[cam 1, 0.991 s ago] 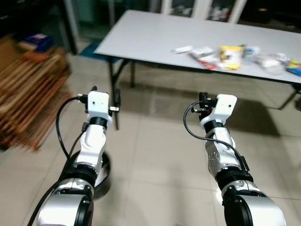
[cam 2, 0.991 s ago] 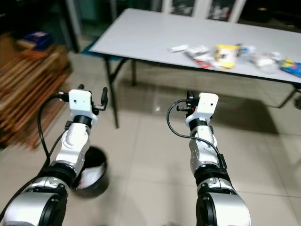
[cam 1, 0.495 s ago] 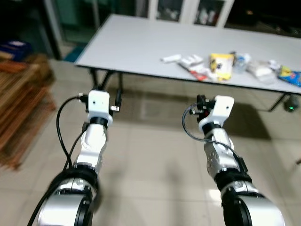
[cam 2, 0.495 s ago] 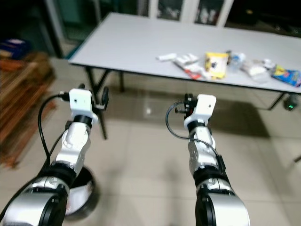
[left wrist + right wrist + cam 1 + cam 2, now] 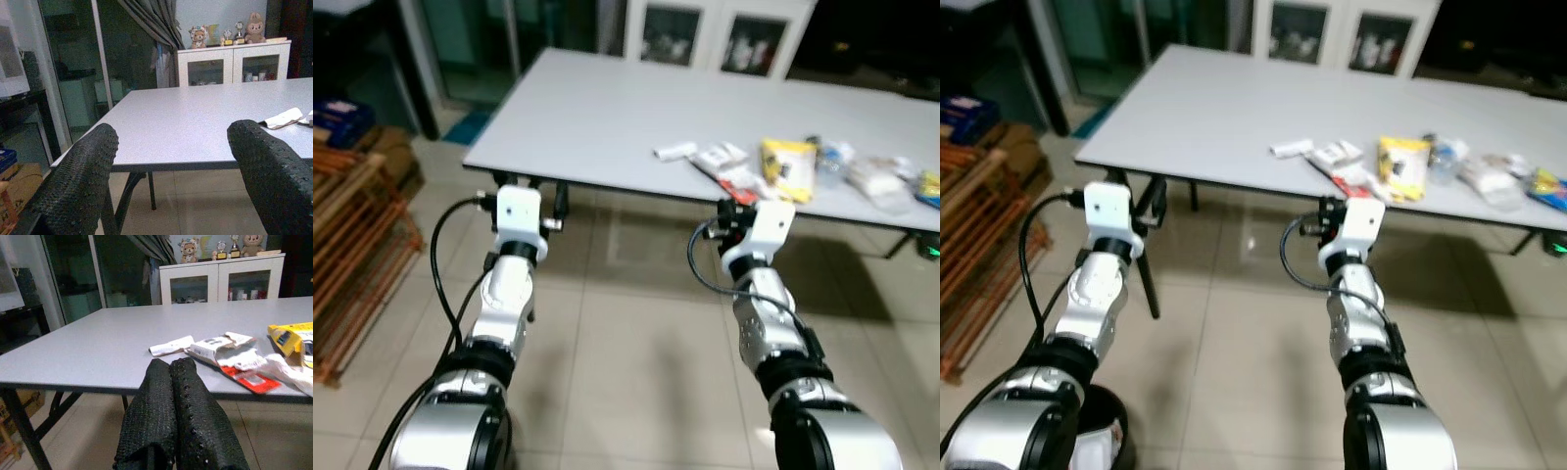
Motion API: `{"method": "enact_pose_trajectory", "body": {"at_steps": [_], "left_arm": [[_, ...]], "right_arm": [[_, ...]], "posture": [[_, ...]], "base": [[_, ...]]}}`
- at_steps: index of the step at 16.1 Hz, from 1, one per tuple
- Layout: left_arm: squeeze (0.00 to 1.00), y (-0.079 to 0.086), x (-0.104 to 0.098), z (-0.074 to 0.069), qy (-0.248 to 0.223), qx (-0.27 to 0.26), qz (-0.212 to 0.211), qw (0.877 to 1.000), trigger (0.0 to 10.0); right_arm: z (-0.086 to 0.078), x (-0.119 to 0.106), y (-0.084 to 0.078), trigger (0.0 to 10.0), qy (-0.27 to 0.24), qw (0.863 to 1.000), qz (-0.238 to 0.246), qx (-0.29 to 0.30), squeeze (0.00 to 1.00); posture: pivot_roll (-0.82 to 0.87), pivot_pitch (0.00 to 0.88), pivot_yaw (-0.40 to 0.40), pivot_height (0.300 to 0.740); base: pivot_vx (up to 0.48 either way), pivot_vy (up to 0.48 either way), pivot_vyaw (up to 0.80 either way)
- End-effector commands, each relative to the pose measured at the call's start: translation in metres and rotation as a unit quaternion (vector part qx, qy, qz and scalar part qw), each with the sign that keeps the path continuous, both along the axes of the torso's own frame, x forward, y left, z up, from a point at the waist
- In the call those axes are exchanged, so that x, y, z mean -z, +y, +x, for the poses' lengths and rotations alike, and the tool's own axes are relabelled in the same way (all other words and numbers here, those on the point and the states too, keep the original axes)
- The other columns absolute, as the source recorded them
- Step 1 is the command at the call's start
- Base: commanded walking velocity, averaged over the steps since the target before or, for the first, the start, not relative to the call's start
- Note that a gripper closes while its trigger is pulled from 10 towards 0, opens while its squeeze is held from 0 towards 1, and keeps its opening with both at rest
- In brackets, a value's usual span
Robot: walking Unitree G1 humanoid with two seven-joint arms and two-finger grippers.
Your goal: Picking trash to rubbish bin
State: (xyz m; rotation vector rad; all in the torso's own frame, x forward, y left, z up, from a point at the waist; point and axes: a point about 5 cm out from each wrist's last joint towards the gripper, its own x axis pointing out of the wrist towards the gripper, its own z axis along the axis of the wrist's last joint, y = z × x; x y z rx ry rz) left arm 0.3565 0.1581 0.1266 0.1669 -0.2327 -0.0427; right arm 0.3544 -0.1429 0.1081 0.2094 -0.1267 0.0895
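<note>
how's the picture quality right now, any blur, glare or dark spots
Eye views: slightly soft, room edges dark, pale glare patch on the floor tiles under the table. Left wrist view: dim, bluish, left gripper fingers loom large. Right wrist view: clearest, wrappers sharp.

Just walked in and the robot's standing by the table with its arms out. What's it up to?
It faces a long grey folding table strewn with litter: a yellow snack packet, white wrappers and a red-and-white packet. Nothing is picked up yet. The left gripper is raised with fingers open, short of the table's edge. The right gripper, fingers shut and empty, points at the litter. A black rubbish bin sits on the floor by its left side.
</note>
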Motion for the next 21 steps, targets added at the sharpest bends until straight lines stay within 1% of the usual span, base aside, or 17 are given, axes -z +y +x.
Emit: {"method": "enact_pose_trajectory", "body": {"at_steps": [1,6,17,18,19,21], "left_arm": [[0.00,-0.016,-0.004,0.002,-0.006,0.024,-0.002,1.000,10.0],[0.00,-0.019,-0.011,0.004,-0.016,0.032,-0.004,0.999,10.0],[0.00,-0.018,-0.011,0.005,-0.011,0.033,-0.003,0.999,10.0],[0.00,-0.019,-0.009,0.005,-0.007,0.035,-0.002,0.999,10.0],[0.00,-0.022,-0.002,0.003,0.008,0.034,-0.001,0.999,10.0],[0.00,-0.023,0.003,-0.001,0.007,0.029,-0.003,1.000,10.0]], "right_arm": [[0.000,-0.001,-0.015,10.0,0.000,1.000,-0.002,0.020,0.00],[0.001,-0.003,-0.014,10.0,-0.004,1.000,0.000,0.019,0.00],[0.000,-0.002,-0.010,10.0,0.000,1.000,0.001,0.016,0.00],[0.000,-0.001,-0.010,10.0,0.001,1.000,0.001,0.015,0.00],[-0.002,0.002,-0.009,10.0,0.004,1.000,0.004,0.015,0.00],[-0.004,0.006,-0.010,10.0,0.007,1.000,-0.002,0.018,0.00]], "posture": [[0.01,0.020,-0.061,0.740],[0.01,0.036,-0.064,0.740],[0.01,0.041,-0.064,0.740],[0.01,0.041,-0.064,0.740],[0.02,0.043,-0.062,0.740],[0.02,0.043,-0.059,0.740]], "base": [[0.480,0.000,0.00],[0.480,0.000,0.00],[0.480,0.000,0.00],[0.480,0.000,0.00],[0.000,0.000,0.00],[0.000,0.000,0.00]]}}
